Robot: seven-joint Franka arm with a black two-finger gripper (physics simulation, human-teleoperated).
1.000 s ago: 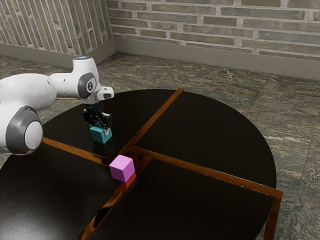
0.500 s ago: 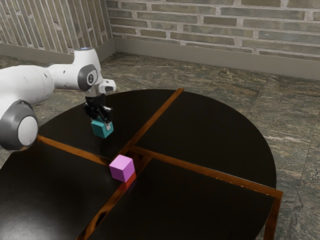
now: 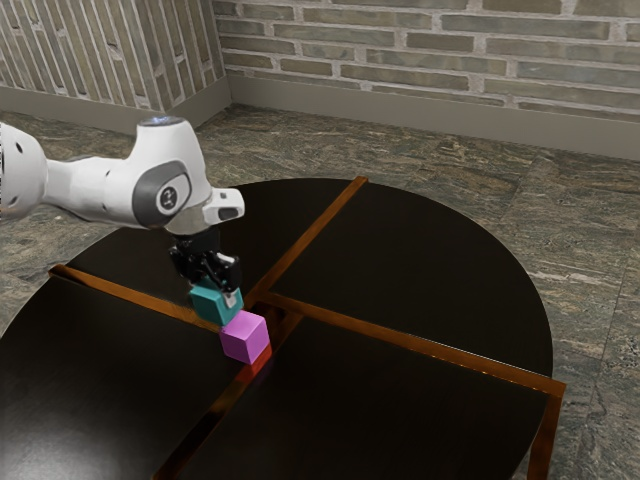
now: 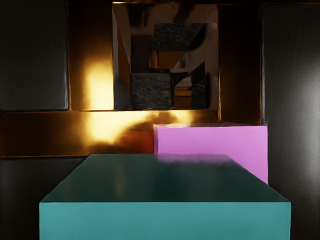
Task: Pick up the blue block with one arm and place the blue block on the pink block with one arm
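Plainly, the black gripper (image 3: 218, 290) is clamped on the blue block (image 3: 214, 304), with a finger on each of two opposite faces. It holds the block off the table (image 3: 420, 250), slightly tilted. The blue block is a smooth, matte cube, more teal than blue, with crisp edges. In the wrist view the blue block (image 4: 165, 205) sits just under the hand.

The pink block (image 3: 245, 337) is a cube of the same kind, flat in colour and sharp-cornered. It stands on the table where the strips (image 3: 400, 343) meet. The blue block hangs just above its top corner, toward the exterior view's left, and I cannot tell whether the two touch. In the wrist view the pink block (image 4: 215, 147) lies just beyond the blue one, offset to one side.

The table is round, with a glossy black top cut into quarters by polished copper-coloured strips that mirror light. Broad dark quarters run out to the curved rim on the exterior view's right. The arm (image 3: 110, 190) is smooth white with grey joints. Around the table are a mottled stone floor (image 3: 570, 200) and a brick wall (image 3: 450, 40).
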